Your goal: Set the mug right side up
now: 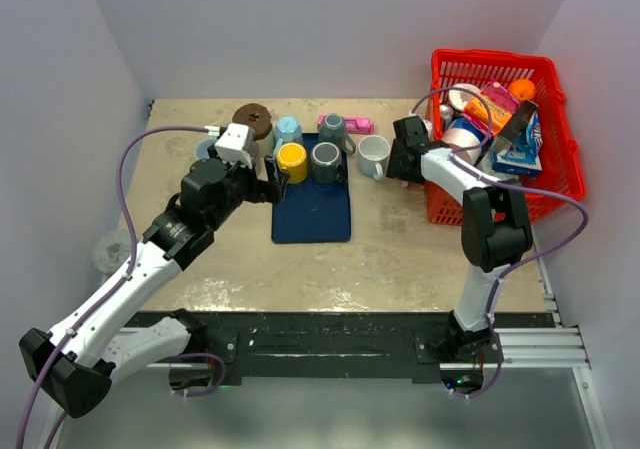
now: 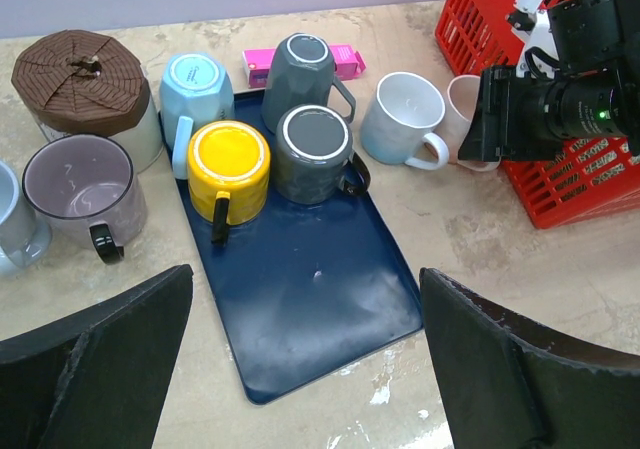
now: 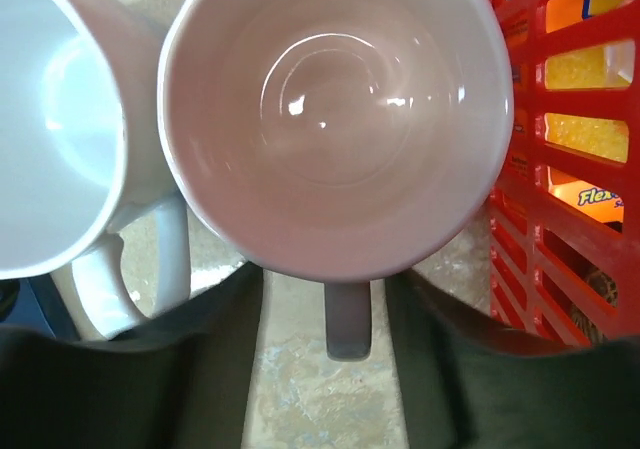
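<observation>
A pale pink mug (image 3: 335, 119) stands right side up on the table, mouth facing up, beside the red basket (image 3: 560, 169). In the left wrist view the pink mug (image 2: 462, 99) is half hidden behind the right arm. My right gripper (image 3: 325, 369) hangs over it, open, its fingers on either side of the mug's handle (image 3: 347, 319) with a gap on each side. In the top view the right gripper (image 1: 405, 159) covers the mug. My left gripper (image 2: 305, 274) is open and holds nothing above the blue tray (image 2: 310, 299).
A white mug (image 2: 403, 116) stands upright just left of the pink one. On the tray, a yellow mug (image 2: 229, 159) and a grey mug (image 2: 313, 149) stand upside down. Behind them are another grey mug (image 2: 303, 64) and a light blue one (image 2: 197, 84). A brown-lidded jar (image 2: 80, 69) and a lilac mug (image 2: 75, 179) stand at the left.
</observation>
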Available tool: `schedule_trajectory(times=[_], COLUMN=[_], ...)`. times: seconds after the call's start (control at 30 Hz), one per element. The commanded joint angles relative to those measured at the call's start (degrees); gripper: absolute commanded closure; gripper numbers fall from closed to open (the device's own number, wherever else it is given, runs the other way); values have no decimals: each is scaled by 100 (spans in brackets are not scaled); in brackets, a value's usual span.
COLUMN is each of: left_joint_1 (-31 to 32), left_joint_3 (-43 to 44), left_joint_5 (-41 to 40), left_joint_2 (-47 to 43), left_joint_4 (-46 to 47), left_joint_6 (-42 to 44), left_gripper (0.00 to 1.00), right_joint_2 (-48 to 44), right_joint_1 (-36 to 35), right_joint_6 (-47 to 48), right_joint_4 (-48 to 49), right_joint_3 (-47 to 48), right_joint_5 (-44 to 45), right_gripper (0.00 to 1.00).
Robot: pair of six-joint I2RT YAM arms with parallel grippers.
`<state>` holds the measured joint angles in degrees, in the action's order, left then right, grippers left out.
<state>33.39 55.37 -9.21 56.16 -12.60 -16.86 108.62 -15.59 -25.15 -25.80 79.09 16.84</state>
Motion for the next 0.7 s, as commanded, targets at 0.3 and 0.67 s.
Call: schedule_trajectory(times=[0.3,0.67], left_joint_1=[-25,-16], left_joint_3=[70,211], left_joint_5=[86,200], left_joint_2=[149,738], left_joint_4=[3,-76], left_joint_6=[69,-299], left_gripper=[1,1], right_joint_2=[-1579,-3329], right_joint_1=[-5,-5], right_joint_6=[-114,370], right_joint_4=[382,1095], right_joint_3=[-288,-667], right_joint_5=[-751,-3388], right_gripper=[24,20])
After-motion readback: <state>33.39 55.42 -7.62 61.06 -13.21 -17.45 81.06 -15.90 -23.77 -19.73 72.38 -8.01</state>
